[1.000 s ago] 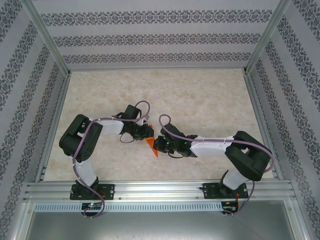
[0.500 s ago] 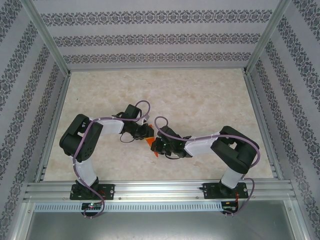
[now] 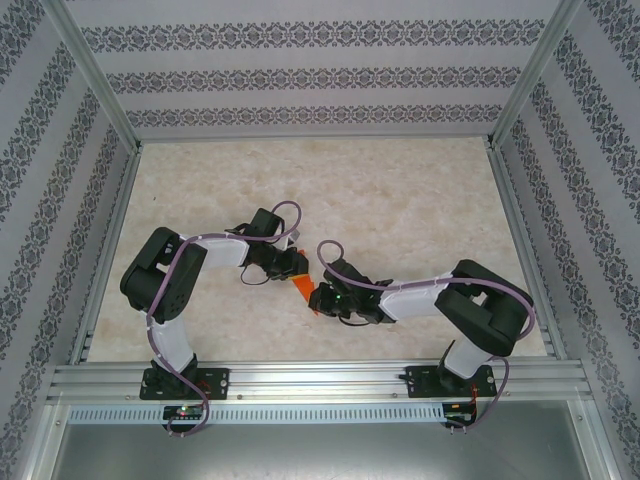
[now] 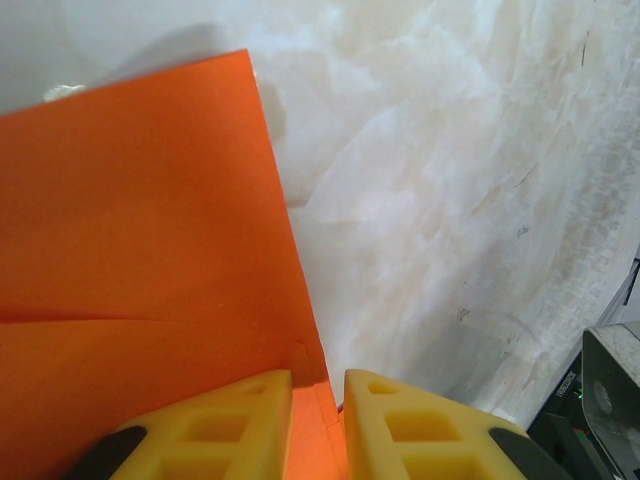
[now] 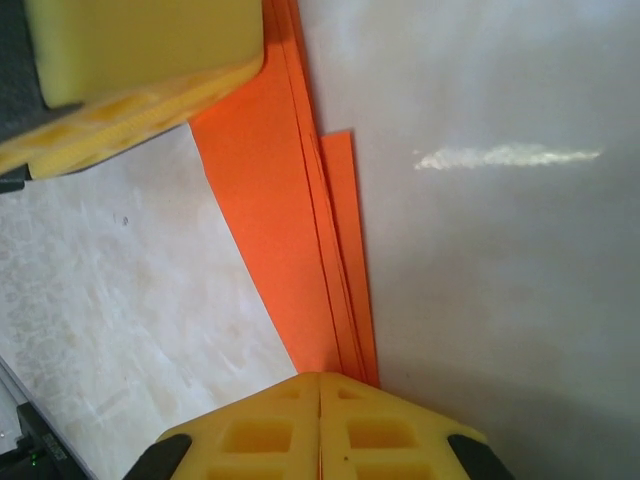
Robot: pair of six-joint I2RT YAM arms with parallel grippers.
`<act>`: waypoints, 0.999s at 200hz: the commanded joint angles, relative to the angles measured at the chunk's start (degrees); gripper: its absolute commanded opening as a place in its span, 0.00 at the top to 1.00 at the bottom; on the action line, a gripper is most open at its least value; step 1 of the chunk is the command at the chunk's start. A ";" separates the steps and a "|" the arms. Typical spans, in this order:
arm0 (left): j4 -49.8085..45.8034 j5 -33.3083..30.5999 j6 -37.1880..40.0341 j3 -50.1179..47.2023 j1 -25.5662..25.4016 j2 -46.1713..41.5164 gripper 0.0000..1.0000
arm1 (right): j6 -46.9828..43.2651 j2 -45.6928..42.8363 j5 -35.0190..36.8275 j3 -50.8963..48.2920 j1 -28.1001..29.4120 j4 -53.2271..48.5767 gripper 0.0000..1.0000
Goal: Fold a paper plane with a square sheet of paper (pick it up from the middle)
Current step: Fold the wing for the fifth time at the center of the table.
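Orange folded paper [image 4: 140,230] is pinched from both sides: left end effector [image 4: 318,385] nearly closed on one edge, right end effector [image 5: 319,385] shut tight on its layered edge.

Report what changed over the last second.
The right arm swung its elbow toward the left arm, then back out; less of the orange paper shows from above. Both the left gripper and right gripper stayed clamped on it; left arm unmoved.
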 commanded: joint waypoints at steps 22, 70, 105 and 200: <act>-2.04 -5.38 0.82 -0.21 0.06 2.53 0.76 | -1.33 -5.19 -1.53 -2.73 1.52 -11.52 0.92; -2.18 -4.96 1.11 -0.14 0.13 2.28 0.76 | -3.34 -7.49 0.38 3.08 1.52 -12.74 0.91; -2.81 -4.78 1.65 0.00 0.09 2.24 0.76 | -3.76 -2.79 0.18 7.76 1.53 -9.83 0.91; -2.81 -4.69 1.92 0.45 0.06 2.60 0.76 | 2.67 0.64 -2.16 -3.32 1.86 -2.63 0.91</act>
